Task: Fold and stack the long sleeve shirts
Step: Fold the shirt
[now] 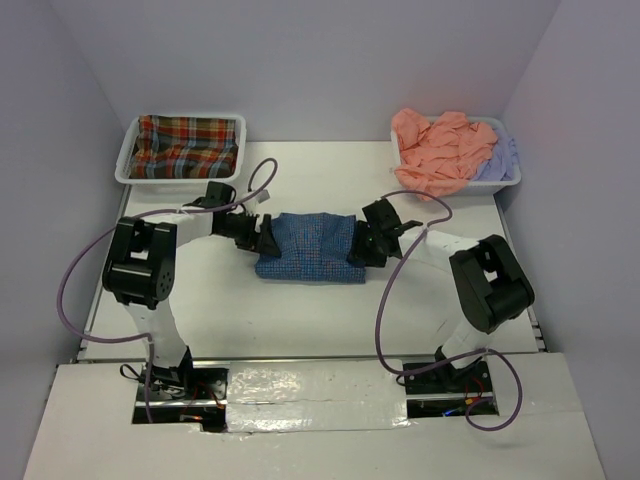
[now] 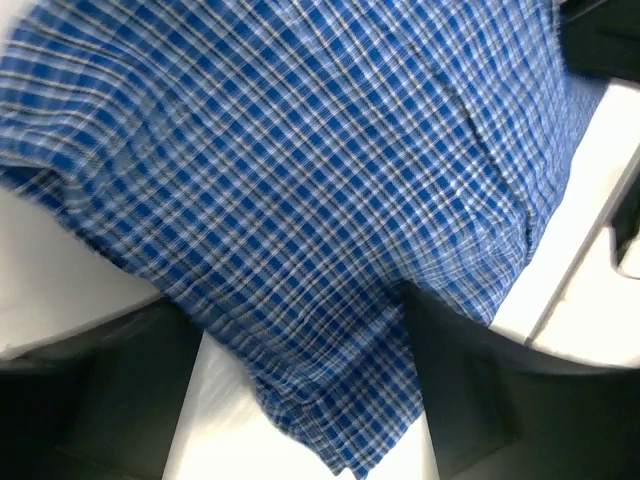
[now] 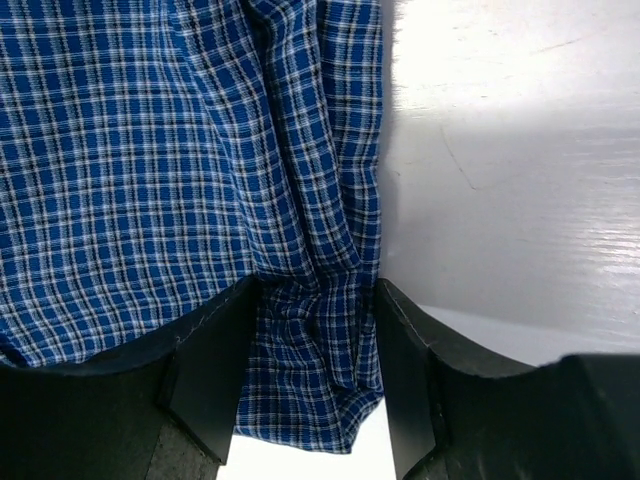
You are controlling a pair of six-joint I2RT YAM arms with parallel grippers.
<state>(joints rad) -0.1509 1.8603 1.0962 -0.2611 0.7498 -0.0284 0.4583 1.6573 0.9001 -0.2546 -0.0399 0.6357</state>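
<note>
The blue checked shirt (image 1: 310,247) lies folded into a rectangle at the middle of the table. My left gripper (image 1: 262,235) is at its left end, open, with a corner of the shirt (image 2: 330,300) lying between the spread fingers (image 2: 460,380). My right gripper (image 1: 358,247) is at its right end, and its fingers (image 3: 215,380) pinch a bunched fold of the shirt's edge (image 3: 315,340). The red-green plaid shirt (image 1: 185,145) lies in the back left tray. The salmon orange shirt (image 1: 435,150) and the pale lavender shirt (image 1: 497,160) are heaped in the back right tray.
A white tray (image 1: 125,168) stands at the back left and another white tray (image 1: 505,185) at the back right. Purple cables loop from both arms over the table. Walls close in the sides and back.
</note>
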